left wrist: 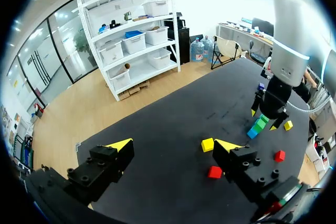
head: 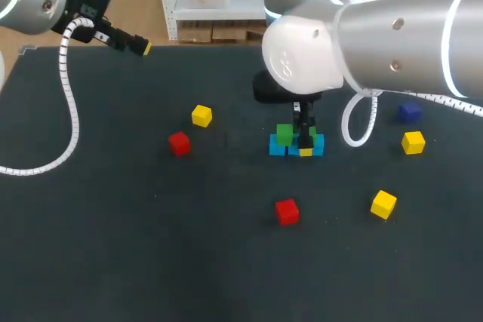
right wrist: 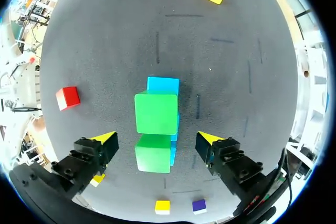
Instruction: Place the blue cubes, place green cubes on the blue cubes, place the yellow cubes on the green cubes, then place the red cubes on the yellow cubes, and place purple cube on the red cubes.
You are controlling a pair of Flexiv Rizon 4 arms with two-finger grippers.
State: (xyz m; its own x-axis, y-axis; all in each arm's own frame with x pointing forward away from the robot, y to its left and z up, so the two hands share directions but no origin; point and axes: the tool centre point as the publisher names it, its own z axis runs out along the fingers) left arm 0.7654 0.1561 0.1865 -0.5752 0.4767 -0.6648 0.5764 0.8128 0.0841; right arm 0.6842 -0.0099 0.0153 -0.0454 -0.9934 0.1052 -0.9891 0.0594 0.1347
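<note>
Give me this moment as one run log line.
stage: green layer | right gripper: open over two green cubes on blue cubes | left gripper: open, empty

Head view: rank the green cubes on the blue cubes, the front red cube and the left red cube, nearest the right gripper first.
1. Green cubes, beside the right gripper.
2. Front red cube, toward the front.
3. Left red cube, far left.

From above, my right arm [head: 392,35] hides most of my right gripper [head: 305,145], which partly covers one green cube [head: 312,134]. Under my wrist, the blue cubes [right wrist: 163,84] show only edges.
</note>
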